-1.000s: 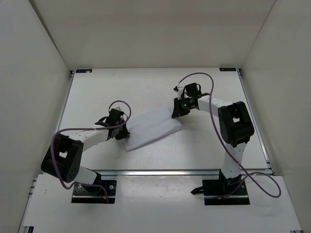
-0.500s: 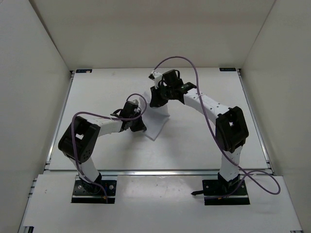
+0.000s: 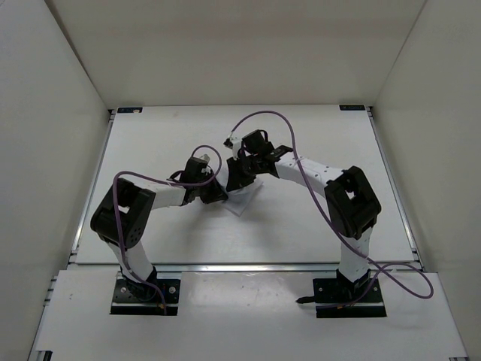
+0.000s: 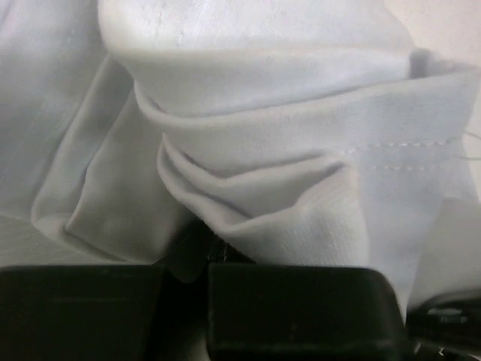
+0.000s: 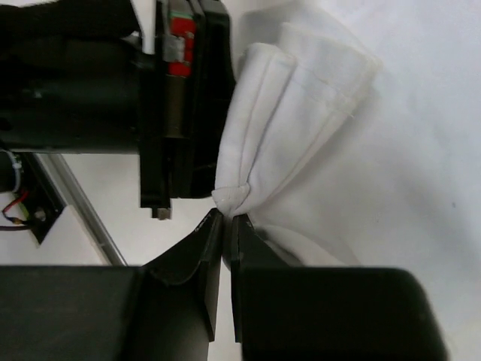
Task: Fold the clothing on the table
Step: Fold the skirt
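Thin soft white fabric clothing (image 4: pixel 301 150): plain, no print, only a faint white double stitch line near one hem. Flat white rectangular table (image 3: pixel 150 143), small blue-black corner brackets (image 3: pixel 129 110), silver metal rail (image 3: pixel 248 265). Matte black two-finger left gripper (image 4: pixel 192 267) and right gripper (image 5: pixel 225 219); small red patch (image 5: pixel 179 34) on the left one's body. White plastic arm links (image 3: pixel 312 167), black joint housings (image 3: pixel 353 199), thin purple cables (image 3: pixel 263 115). Plain off-white walls (image 3: pixel 52 113).

Top cam high, near side, looks down on whole table (image 3: pixel 150 143), wrist cams close-up on clothing (image 4: pixel 285 150), shared by all 3.
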You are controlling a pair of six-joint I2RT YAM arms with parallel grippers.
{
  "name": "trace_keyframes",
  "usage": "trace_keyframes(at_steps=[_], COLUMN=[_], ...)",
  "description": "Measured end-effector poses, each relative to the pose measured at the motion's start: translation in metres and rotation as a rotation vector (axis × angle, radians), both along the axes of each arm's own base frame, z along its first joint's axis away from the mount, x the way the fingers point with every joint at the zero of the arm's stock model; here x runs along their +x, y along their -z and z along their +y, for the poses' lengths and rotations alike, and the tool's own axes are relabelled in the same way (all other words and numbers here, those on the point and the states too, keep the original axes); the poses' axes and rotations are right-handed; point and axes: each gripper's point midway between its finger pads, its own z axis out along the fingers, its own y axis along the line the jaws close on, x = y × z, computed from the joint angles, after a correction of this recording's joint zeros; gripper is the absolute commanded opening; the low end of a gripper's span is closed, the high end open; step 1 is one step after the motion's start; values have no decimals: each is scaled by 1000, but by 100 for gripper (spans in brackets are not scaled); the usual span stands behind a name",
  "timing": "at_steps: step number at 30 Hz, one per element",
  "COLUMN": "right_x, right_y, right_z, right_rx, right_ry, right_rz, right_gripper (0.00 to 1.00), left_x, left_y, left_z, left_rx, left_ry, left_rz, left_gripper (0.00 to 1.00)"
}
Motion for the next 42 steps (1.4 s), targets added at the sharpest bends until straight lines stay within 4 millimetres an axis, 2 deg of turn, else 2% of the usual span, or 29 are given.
trace_keyframes(at_steps=[2, 4, 6, 7, 8, 9, 11, 13, 16, 19, 20, 22, 23, 24, 25, 28, 31, 34, 37, 42], right_x=[-3, -4, -3, -2, 1, 5, 10, 15, 23, 34, 40, 50, 54, 58, 62, 69, 64, 59, 61, 57], right_y=[-2, -1, 1, 3, 3, 3, -1, -11, -33, -67, -80, -94, -95, -91, -83, -39, 6, 33, 40, 31], right_z=[7, 12, 16, 18, 22, 23, 25, 24, 19, 5, -4, -26, -37, -47, -57, -77, -77, -69, -57, -39], right_rx=[24, 44, 49, 46, 44, 35, 35, 44, 70, 105, 117, 125, 117, 105, 84, -6, -83, -124, -126, -97], right_ry=[-11, -15, -15, -13, -14, -11, 2, 10, 35, 77, 104, 158, 182, 212, 239, 290, 280, 251, 222, 185], right_rz=[9, 24, 45, 53, 54, 39, 42, 32, -9, -81, -118, -172, -187, -185, -180, -125, -50, -6, 2, -23], right_gripper=[0, 8, 38, 44, 58, 67, 77, 78, 77, 74, 68, 35, 30, 25, 14, 8, 5, 3, 3, 3], left_x=[0, 0, 0, -1, -1, -2, -5, -7, -10, -13, -14, -16, -19, -21, -22, -24, -23, -28, -38, -45], left_y=[0, 0, 0, 0, 0, -1, -1, -2, -3, -8, -11, -16, -19, -24, -30, -50, -67, -69, -58, -45], left_z=[1, 1, 3, 3, 5, 5, 11, 16, 22, 26, 28, 32, 34, 36, 38, 43, 47, 53, 61, 71], left_rx=[-12, -24, -35, -39, -42, -47, -50, -50, -45, -47, -49, -54, -55, -58, -60, -73, -87, -85, -70, -43], left_ry=[-6, -6, -12, -15, -19, -16, -29, -40, -50, -56, -60, -65, -68, -71, -75, -82, -87, -98, -111, -135], left_rz=[-3, -5, -5, -5, -5, -4, 1, 6, 14, 14, 10, 2, -1, -11, -21, -68, -112, -120, -89, -47], left_gripper=[0, 0, 0, 0, 0, 0, 0, 0, 0, 0, 0, 0, 0, 0, 0, 0, 0, 0, 0, 0])
